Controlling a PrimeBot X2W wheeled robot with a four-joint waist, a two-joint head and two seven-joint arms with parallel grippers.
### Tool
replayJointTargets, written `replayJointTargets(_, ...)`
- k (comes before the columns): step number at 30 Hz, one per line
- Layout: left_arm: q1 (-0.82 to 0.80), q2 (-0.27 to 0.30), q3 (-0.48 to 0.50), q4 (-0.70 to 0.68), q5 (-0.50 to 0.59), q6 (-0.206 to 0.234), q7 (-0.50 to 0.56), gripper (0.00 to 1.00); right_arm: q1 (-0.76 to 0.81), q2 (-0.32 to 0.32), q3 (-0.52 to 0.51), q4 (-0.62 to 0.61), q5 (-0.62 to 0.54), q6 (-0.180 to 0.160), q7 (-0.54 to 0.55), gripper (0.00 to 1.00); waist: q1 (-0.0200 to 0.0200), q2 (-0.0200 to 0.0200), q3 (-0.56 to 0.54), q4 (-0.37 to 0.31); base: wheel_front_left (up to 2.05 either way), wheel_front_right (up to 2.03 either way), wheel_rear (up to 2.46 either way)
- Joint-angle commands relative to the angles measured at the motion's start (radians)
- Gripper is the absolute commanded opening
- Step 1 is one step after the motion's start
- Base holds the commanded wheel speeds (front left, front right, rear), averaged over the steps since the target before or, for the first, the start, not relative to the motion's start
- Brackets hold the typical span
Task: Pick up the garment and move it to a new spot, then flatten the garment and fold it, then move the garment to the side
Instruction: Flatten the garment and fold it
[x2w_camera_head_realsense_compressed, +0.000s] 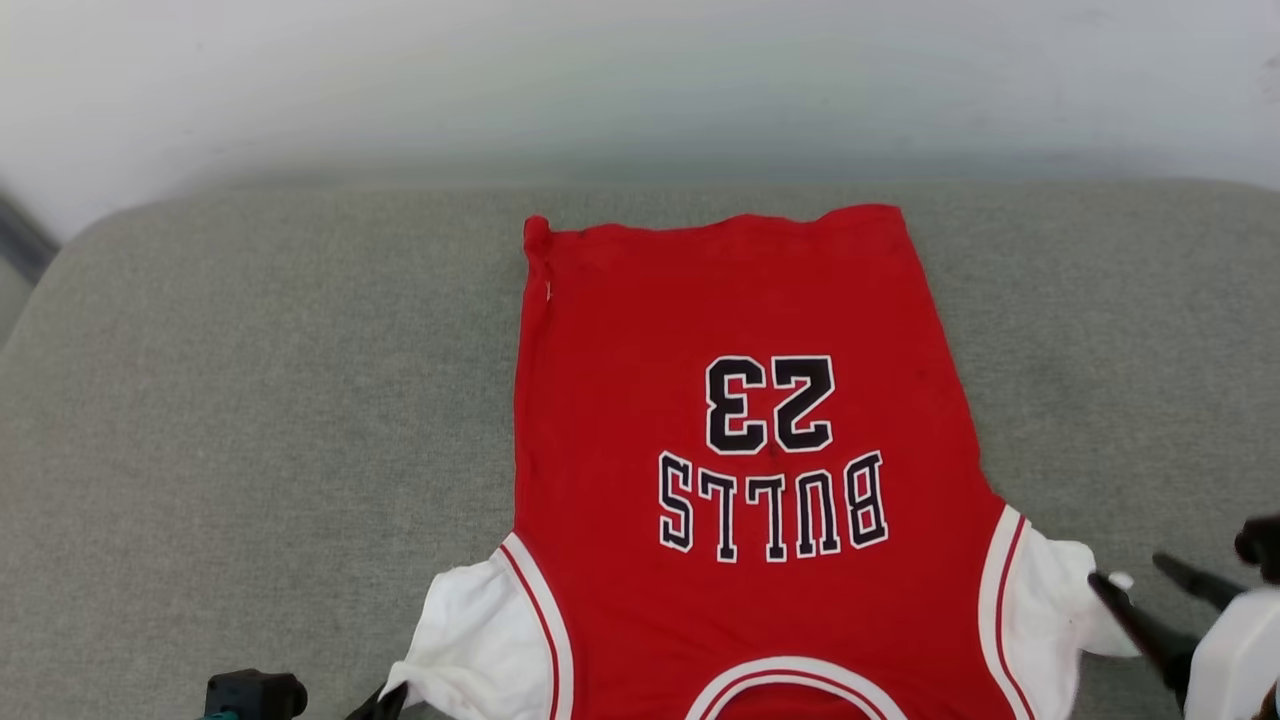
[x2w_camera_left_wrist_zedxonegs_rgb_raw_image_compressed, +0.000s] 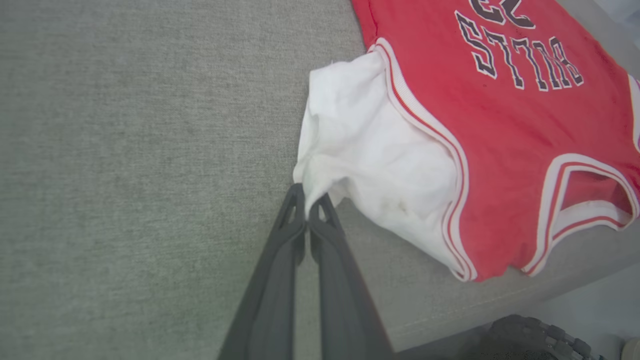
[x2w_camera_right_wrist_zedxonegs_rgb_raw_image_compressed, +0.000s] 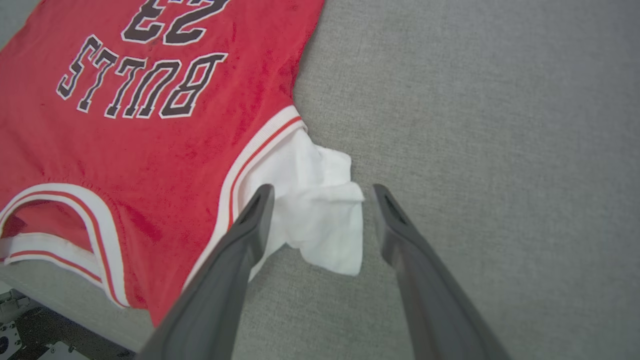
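The red jersey T-shirt w/ white short sleeves (x2w_camera_head_realsense_compressed: 740, 480) lies print-up on the grey fabric-covered surface (x2w_camera_head_realsense_compressed: 250, 400), hem at 12 o'clock, collar at 6, approx. centre-right in the head view. Your left hand (x2w_camera_left_wrist_zedxonegs_rgb_raw_image_compressed: 309, 200) is clenched on just a thin pinch of the left sleeve (x2w_camera_left_wrist_zedxonegs_rgb_raw_image_compressed: 365, 150) edge. Your right hand (x2w_camera_right_wrist_zedxonegs_rgb_raw_image_compressed: 322, 192) is released, fingers spread either side of the crumpled right sleeve (x2w_camera_right_wrist_zedxonegs_rgb_raw_image_compressed: 320, 215), not gripping.

Risks: pull w/ the left alone and the thin fabric prob. slips out of the pinch, or the whole shirt skews and wrinkles. Close the right w/o going deeper and you may catch only a fold tip. The collar end sits right at the surface's 6 o'clock edge, so a tug toward you could drag it off. The hem corner at 11 o'clock is rolled.

Room: wide bare surface at 9 and at 3, a narrower band at 12 before the far edge.
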Motion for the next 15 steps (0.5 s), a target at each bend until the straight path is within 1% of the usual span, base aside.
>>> replayJointTargets(1, 0.002, 0.006, -0.002, -0.027, 0.008, 0.002, -0.002, 0.0, -0.028, -0.006, -0.018, -0.035, 0.02, -0.001, 0.034, 1.0, 0.0001, -0.0001, 0.028, 0.006, 0.0, 0.0, 0.0)
replayJointTargets(4, -0.003, 0.022, -0.008, -0.093, 0.022, 0.008, 0.01, 0.0, -0.081, -0.022, -0.067, -0.112, 0.05, -0.001, 0.138, 1.0, 0.0001, -0.0001, 0.072, 0.024, 0.0, 0.0, 0.0)
replayJointTargets(7, -0.018, 0.037, -0.017, -0.165, 0.041, 0.015, 0.031, 0.0, -0.163, -0.03, -0.109, -0.164, 0.049, -0.001, 0.292, 1.0, 0.0001, -0.0001, 0.122, 0.051, 0.0, 0.0, 0.0)
replayJointTargets(10, -0.048, 0.048, -0.033, -0.232, 0.062, 0.014, 0.06, 0.0, -0.287, 0.004, -0.156, -0.184, 0.054, -0.001, 0.451, 1.0, 0.0001, -0.0001, 0.185, 0.094, 0.0, 0.0, 0.0)
replayJointTargets(15, -0.108, 0.035, -0.062, -0.327, 0.084, 0.001, 0.105, 0.0, -0.536, 0.077, -0.23, -0.115, 0.015, -0.001, 0.713, 1.0, 0.0001, -0.0001, 0.288, 0.183, 0.0, 0.0, 0.0)
